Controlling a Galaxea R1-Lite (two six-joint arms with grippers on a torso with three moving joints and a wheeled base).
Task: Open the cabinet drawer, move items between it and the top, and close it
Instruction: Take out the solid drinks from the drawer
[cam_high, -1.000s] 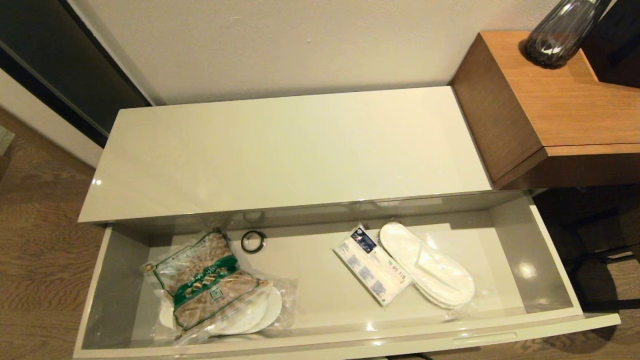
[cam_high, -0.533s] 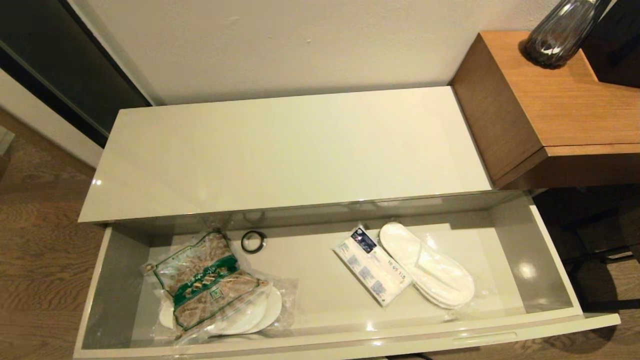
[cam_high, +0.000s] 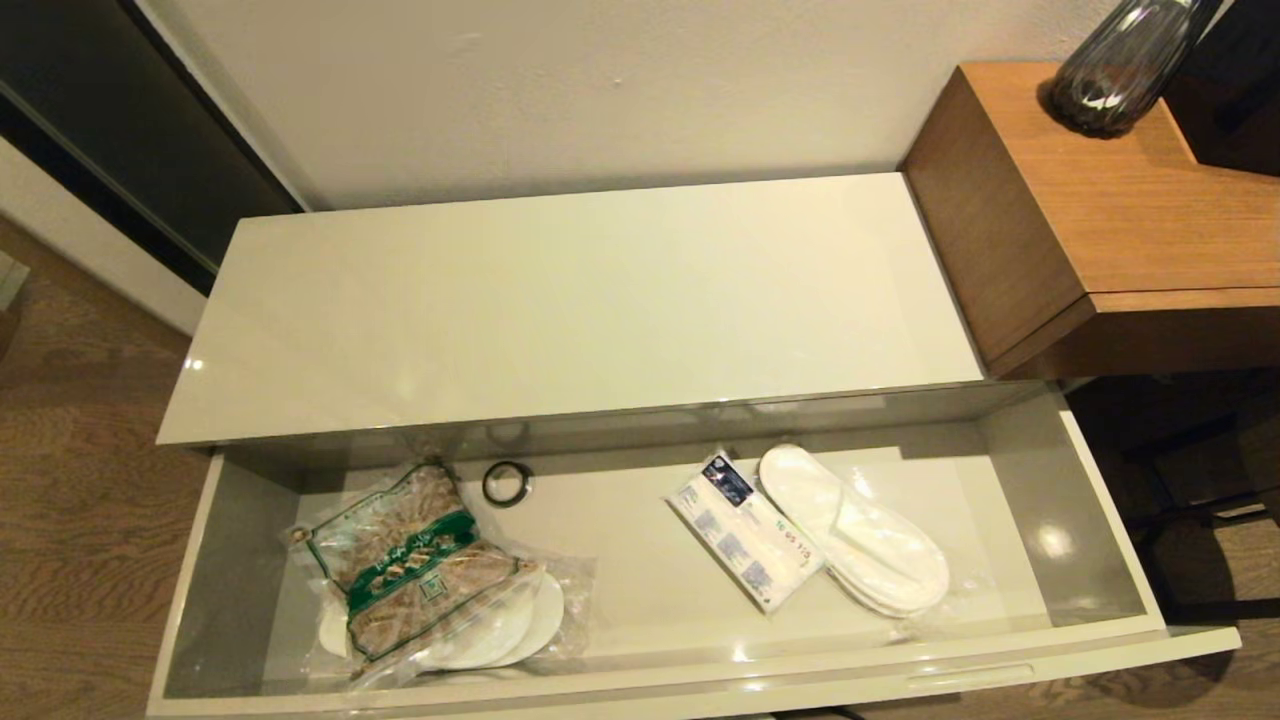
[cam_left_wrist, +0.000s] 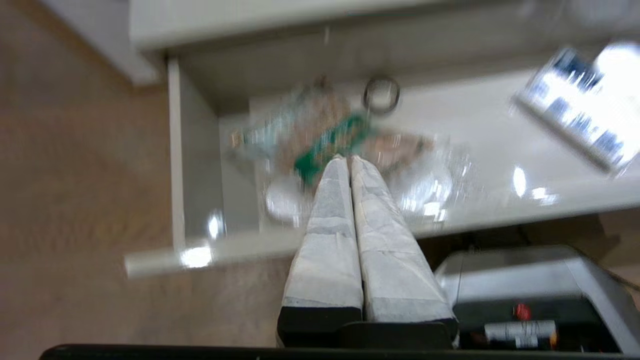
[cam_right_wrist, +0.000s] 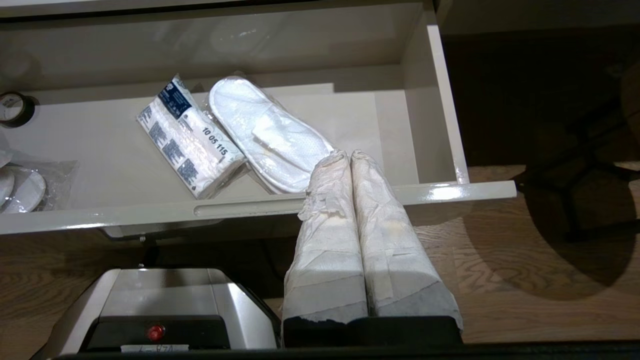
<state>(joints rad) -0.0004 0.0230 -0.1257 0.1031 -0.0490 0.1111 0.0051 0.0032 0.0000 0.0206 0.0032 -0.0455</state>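
Observation:
The wide cream drawer (cam_high: 1105, 520) stands pulled out below the bare glossy top (cam_high: 570, 300). At its left lies the clear bag with a green band (cam_high: 405, 570) over a wrapped pair of slippers (cam_high: 520, 625). At its right lie the white packet with a blue label (cam_high: 745, 530) and another pair of slippers (cam_high: 850, 525). Neither gripper shows in the head view. My left gripper (cam_left_wrist: 347, 159) is shut and empty, held above the green-banded bag (cam_left_wrist: 325, 145). My right gripper (cam_right_wrist: 347, 155) is shut and empty, near the drawer front, beside the slippers (cam_right_wrist: 265, 130) and packet (cam_right_wrist: 187, 135).
A small black ring (cam_high: 507, 484) lies at the back of the drawer. A brown wooden desk (cam_high: 1110, 210) with a dark glass vase (cam_high: 1120, 65) stands to the right. The robot base (cam_right_wrist: 165, 305) sits below the drawer front. Wood floor lies on both sides.
Nothing has moved in the head view. The left wrist view is smeared, so that arm is moving.

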